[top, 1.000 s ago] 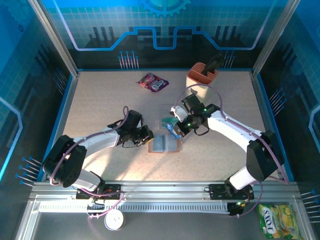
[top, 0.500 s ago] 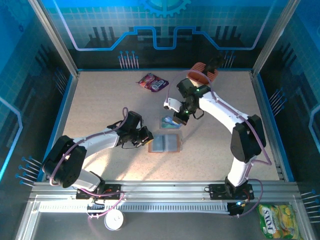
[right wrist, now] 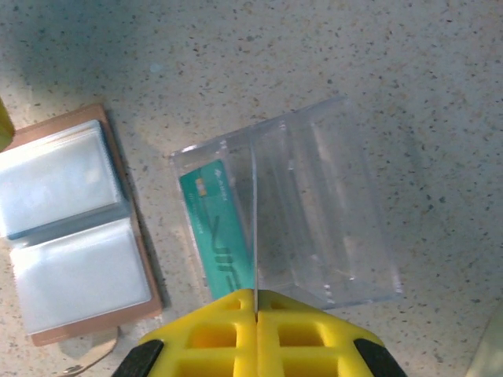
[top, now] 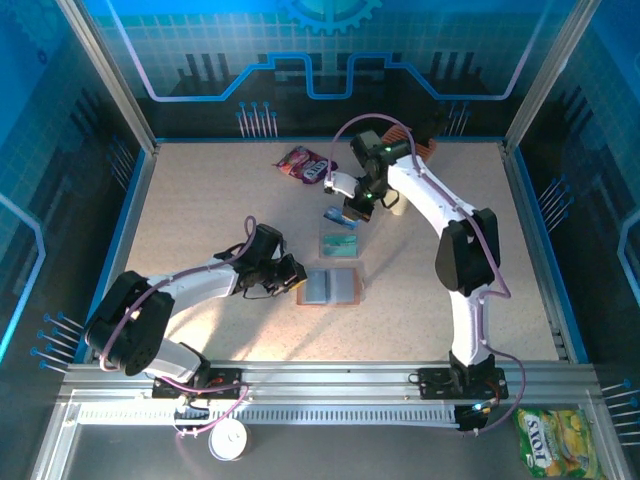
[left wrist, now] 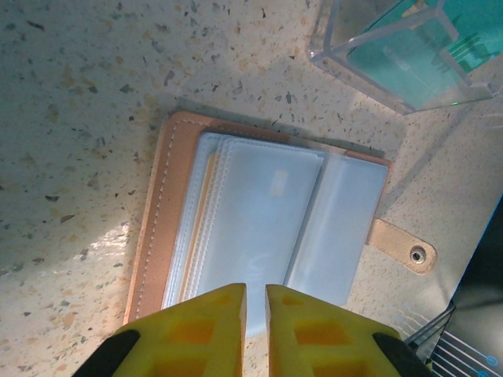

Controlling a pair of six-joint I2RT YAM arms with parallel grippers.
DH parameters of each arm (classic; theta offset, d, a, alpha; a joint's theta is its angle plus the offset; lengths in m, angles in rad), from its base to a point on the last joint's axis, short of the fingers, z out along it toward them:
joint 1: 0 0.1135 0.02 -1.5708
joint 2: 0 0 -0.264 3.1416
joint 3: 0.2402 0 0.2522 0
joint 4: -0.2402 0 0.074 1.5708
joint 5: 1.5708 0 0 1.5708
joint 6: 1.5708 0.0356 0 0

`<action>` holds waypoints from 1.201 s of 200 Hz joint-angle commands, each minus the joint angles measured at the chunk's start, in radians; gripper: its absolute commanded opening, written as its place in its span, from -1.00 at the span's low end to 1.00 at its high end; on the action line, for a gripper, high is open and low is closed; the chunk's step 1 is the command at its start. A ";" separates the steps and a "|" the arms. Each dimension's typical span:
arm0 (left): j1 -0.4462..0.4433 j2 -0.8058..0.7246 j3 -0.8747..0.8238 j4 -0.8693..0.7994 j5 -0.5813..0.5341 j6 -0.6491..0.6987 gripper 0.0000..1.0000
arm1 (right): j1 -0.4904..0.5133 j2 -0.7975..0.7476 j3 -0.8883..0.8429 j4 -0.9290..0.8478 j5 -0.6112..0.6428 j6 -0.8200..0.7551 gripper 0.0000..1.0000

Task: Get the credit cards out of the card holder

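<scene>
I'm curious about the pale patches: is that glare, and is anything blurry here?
Left wrist: yes, glare whitens the table beside the card holder and its sleeves look milky; the yellow fingers are blurred. Right wrist: the gripped credit card shows edge-on as a thin line, and the clear box carries pale reflections. Top external: sharp, blue-tinted at the edges.

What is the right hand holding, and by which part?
The right hand pinches a thin blue credit card, gripping it by one edge.
</scene>
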 commanded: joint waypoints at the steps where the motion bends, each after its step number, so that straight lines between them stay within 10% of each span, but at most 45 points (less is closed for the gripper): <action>1: 0.006 0.006 -0.022 0.035 0.017 -0.028 -0.69 | -0.018 0.051 0.069 -0.074 0.004 -0.045 -1.00; 80: 0.005 0.018 -0.026 0.028 0.014 -0.032 -0.69 | -0.023 0.160 0.152 -0.120 -0.004 -0.110 -0.98; 151: 0.006 0.029 -0.032 0.037 0.018 -0.036 -0.69 | -0.023 0.136 0.114 -0.085 0.016 -0.085 -0.52; 240: 0.005 0.024 -0.052 0.062 0.026 -0.048 -0.68 | -0.022 0.072 0.054 0.071 -0.006 0.070 -0.71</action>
